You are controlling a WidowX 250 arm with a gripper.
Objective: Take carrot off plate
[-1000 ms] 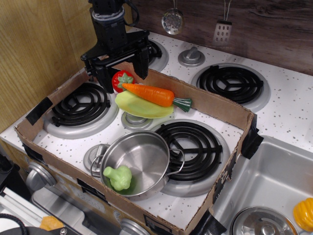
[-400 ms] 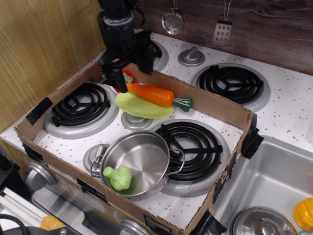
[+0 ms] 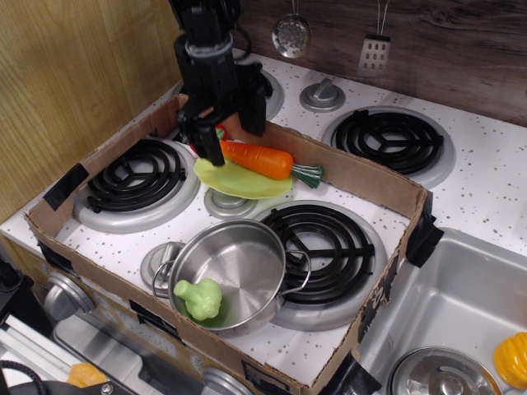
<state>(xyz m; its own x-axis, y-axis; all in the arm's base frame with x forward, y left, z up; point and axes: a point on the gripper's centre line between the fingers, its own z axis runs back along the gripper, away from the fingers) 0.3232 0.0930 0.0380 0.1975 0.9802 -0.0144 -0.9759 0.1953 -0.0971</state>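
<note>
The orange carrot (image 3: 262,159) lies across the light yellow-green plate (image 3: 239,182), its green stem end pointing right past the rim. The plate sits tilted between the burners inside the cardboard tray. My black gripper (image 3: 232,130) is open, its fingers (image 3: 208,141) pointing down astride the carrot's thin left end, the left finger just at its tip. It hides most of the red tomato toy (image 3: 216,132) behind it.
A cardboard tray (image 3: 375,185) walls in the stove area. A steel pot (image 3: 235,271) with a green broccoli toy (image 3: 200,298) stands at the front. Burners lie left (image 3: 136,177) and right (image 3: 323,247). A sink (image 3: 449,321) is at the right.
My gripper has moved right and down from behind the tray's back wall to the carrot's left end, covering the tomato. The carrot and plate have not moved.
</note>
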